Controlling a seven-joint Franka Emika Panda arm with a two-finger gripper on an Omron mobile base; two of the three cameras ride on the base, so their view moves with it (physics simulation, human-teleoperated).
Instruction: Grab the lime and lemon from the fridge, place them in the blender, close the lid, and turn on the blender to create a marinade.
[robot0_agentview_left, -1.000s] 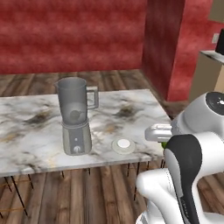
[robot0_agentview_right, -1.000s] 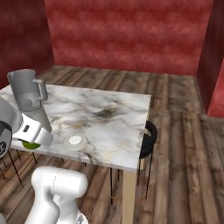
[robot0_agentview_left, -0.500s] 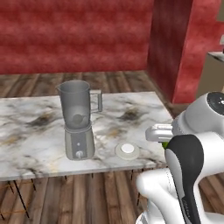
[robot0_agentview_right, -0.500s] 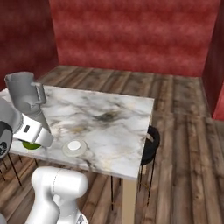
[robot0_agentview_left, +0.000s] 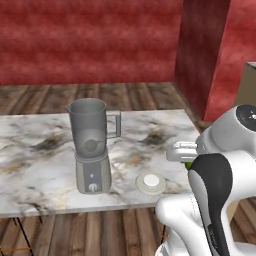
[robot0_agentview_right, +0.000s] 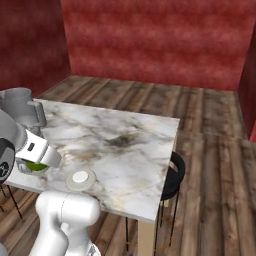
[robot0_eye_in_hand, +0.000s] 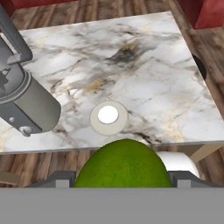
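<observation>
**Robot holds a green citrus fruit at the near edge of a marble table**

The two-finger gripper (robot0_eye_in_hand: 123, 183) is clamped on a round, glossy green fruit, the lime (robot0_eye_in_hand: 124, 164), which sits between its two dark finger tips at the bottom of the hand view. In the right base view the same green fruit (robot0_agentview_right: 34, 166) peeks out under the white hand at the near left corner of the table. In the left base view a sliver of green (robot0_agentview_left: 188, 165) shows beside the arm's white wrist, near the table's near right edge.

Just beyond the fruit, on the white and grey marble table top (robot0_agentview_left: 35, 165), lies the flat round white lid (robot0_agentview_left: 151, 182) with a darker ring around it. It rests flat on the marble near the table's front edge, apart from the gripper and from the blender.

To the left of the lid stands the blender (robot0_agentview_left: 92, 145): a grey tapered base with a small round knob on its front, topped by a smoky translucent jar with a handle and spout. The jar's mouth is open, with no lid on it. The handle points right, toward the arm.

A round black stool (robot0_agentview_right: 172, 175) stands tucked at the right side of the table. The floor is dark wooden planks (robot0_agentview_right: 215, 150), and red textured walls (robot0_agentview_left: 90, 40) close off the far side of the room.
</observation>
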